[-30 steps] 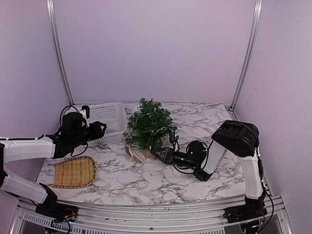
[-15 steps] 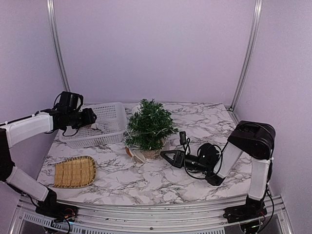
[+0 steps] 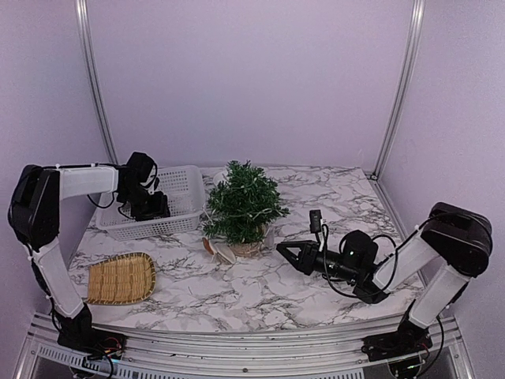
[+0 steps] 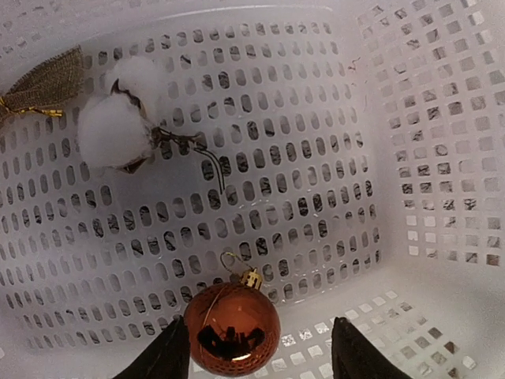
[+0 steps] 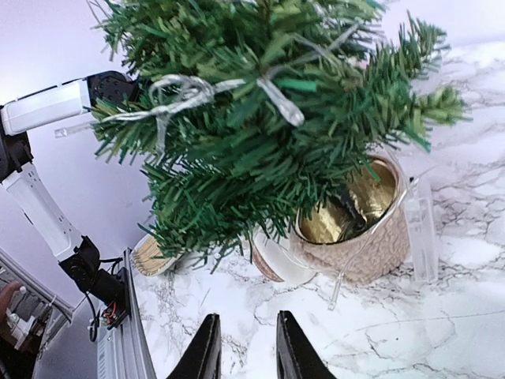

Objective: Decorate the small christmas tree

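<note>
Risk notes: left pincer is down inside the white basket at far left, jaws well apart on either side of the copper bauble, not closed on anything yet. The ball is glossy and round and sits a bit left of centre between the fingers, so an uneven close will likely squirt it out along the basket floor. Its gold hanger loop points away from the pincer, so hooking it on a branch later looks awkward. Fingertips are close to the slotted floor and could catch a perforation and drag the basket. The cotton boll and burlap bow lie further off, so there's low tangle risk. The small christmas tree stands mid worktop, just right of the basket. Right pincer is low on the tree's right, aimed at the tan pot, jaws only slightly parted and empty. The tree looks light, so a nudge there or a snag on the clear wire by the pot could tip it.
</note>
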